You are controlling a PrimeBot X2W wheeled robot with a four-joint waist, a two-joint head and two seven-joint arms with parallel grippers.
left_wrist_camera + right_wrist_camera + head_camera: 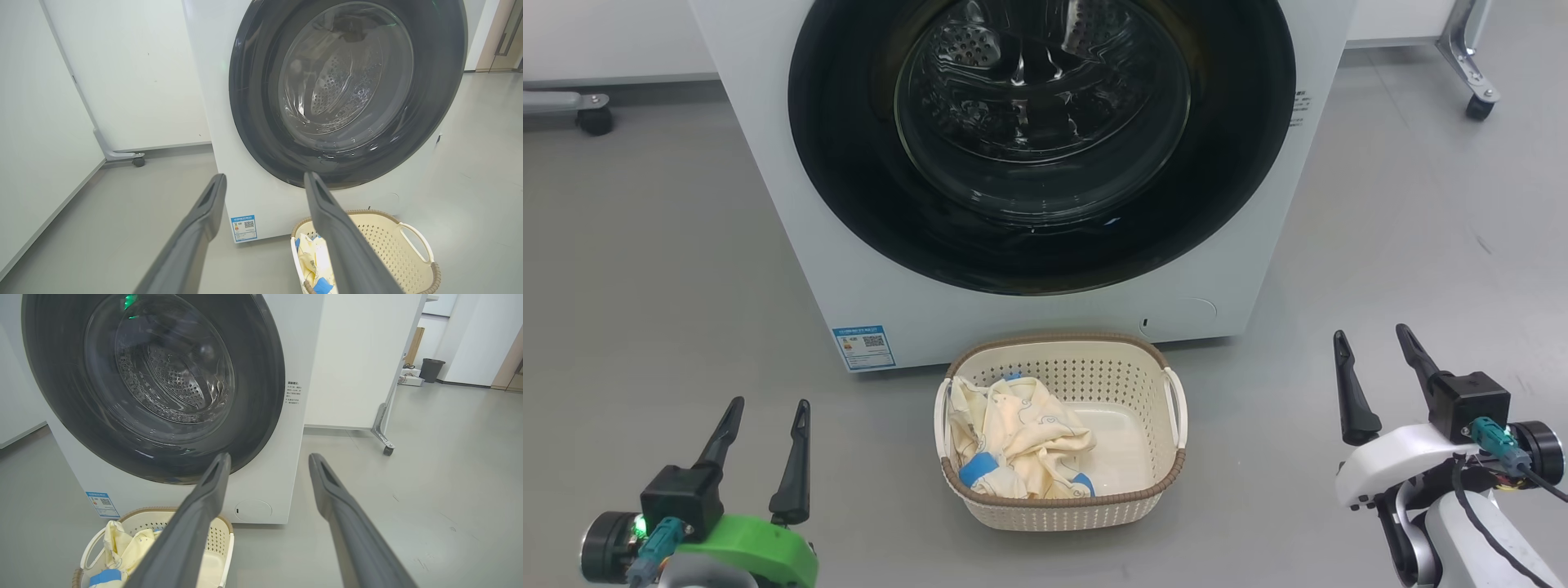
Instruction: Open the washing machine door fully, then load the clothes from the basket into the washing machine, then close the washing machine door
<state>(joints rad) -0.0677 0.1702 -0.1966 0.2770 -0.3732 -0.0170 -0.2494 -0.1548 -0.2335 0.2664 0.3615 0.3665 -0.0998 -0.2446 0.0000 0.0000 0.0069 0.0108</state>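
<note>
Nearest us, our left gripper [769, 402] and right gripper [1370, 331] hang with fingers spread apart, holding nothing. Between them the basket [1058, 339] holds the clothes [1013, 437], heaped in its left half. Just beyond, the washing machine door [849, 188] sits shut against the washing machine [792, 269].

Big white front-loading washing machine [792, 245], its round black-rimmed glass door [1041, 139] shut. Cream perforated plastic basket [1131, 371] on the floor just before it; pale yellow blue-cuffed clothes [1013, 437] heaped in its left half.
</note>
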